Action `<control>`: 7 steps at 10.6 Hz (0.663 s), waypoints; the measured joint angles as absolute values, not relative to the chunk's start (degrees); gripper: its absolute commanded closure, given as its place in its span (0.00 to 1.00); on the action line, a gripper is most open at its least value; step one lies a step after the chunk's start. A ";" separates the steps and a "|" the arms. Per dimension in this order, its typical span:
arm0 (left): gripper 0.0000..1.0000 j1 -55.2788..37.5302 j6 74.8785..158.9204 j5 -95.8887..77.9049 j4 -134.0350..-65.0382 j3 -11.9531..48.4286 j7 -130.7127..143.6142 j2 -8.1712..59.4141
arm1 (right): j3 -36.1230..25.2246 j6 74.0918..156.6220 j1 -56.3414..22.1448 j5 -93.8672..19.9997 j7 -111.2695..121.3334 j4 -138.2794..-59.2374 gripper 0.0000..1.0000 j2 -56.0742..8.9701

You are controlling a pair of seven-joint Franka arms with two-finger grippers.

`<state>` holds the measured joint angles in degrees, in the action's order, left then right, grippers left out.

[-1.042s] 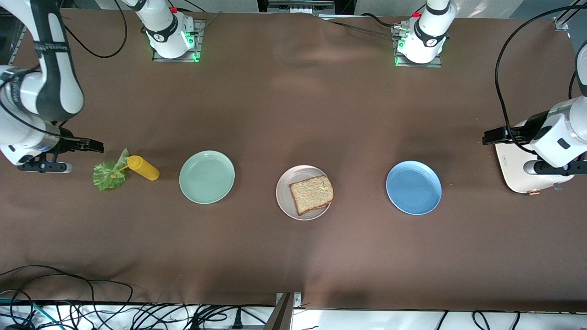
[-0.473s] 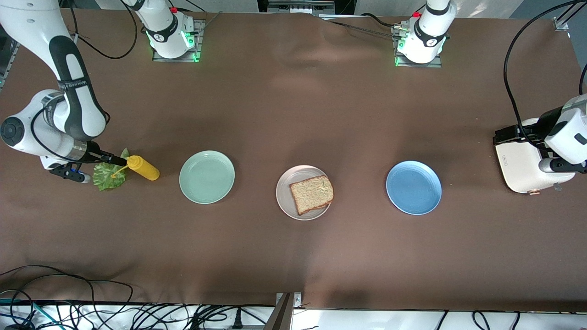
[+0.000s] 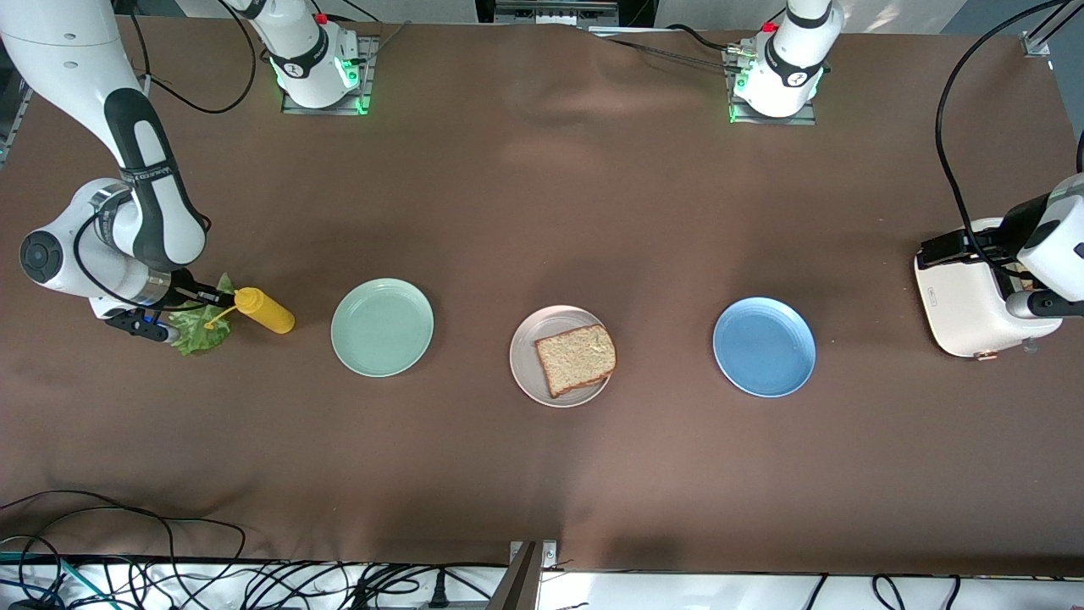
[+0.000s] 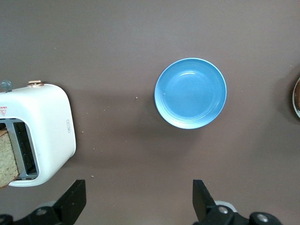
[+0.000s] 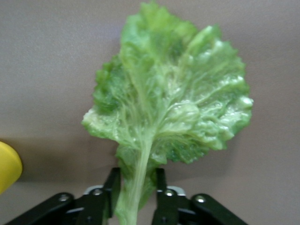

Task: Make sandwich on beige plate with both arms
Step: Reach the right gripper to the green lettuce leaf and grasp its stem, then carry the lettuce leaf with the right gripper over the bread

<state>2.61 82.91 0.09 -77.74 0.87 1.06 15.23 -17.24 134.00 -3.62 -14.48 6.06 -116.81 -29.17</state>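
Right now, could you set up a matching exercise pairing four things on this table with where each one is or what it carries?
Things:
1. slice of bread
2. lettuce leaf
3. blue plate
4. yellow bottle

Places or states:
A. lying on its side beside the lettuce
B. bare, between the beige plate and the toaster
C. stem between the right gripper's fingers
D. on the beige plate

Pairs: 1-D, 2-C, 3-B, 4-A
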 measured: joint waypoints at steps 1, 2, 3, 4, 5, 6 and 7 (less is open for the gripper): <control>0.00 2.61 82.91 0.09 -77.73 0.87 1.06 15.23 | -17.24 133.98 -3.57 -14.48 6.10 -116.44 1.00 -29.17; 0.00 2.62 82.91 0.09 -77.73 0.87 1.07 15.23 | -17.24 133.60 -3.56 -14.48 6.15 -115.86 1.00 -29.16; 0.00 2.62 82.91 0.09 -77.71 0.87 1.07 15.23 | -17.25 131.86 -3.55 -14.48 6.36 -114.66 1.00 -29.10; 0.00 2.65 82.91 0.09 -77.67 0.87 1.09 15.23 | -17.45 127.97 -3.56 -14.48 6.56 -112.62 1.00 -28.92; 0.00 2.82 82.91 0.09 -77.59 0.87 1.13 15.23 | -18.15 123.21 -3.55 -14.48 6.94 -109.94 1.00 -28.75; 0.00 3.23 82.91 0.09 -77.43 0.85 1.15 15.23 | -19.11 118.21 -3.53 -14.33 7.58 -106.67 1.00 -28.48; 0.00 3.70 82.91 0.09 -77.33 0.83 1.15 15.22 | -19.99 113.64 -3.51 -13.83 8.07 -103.62 1.00 -28.06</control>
<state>3.70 82.91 0.09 -77.33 0.83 1.15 15.22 -19.99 113.64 -3.51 -13.83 8.07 -103.62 -28.06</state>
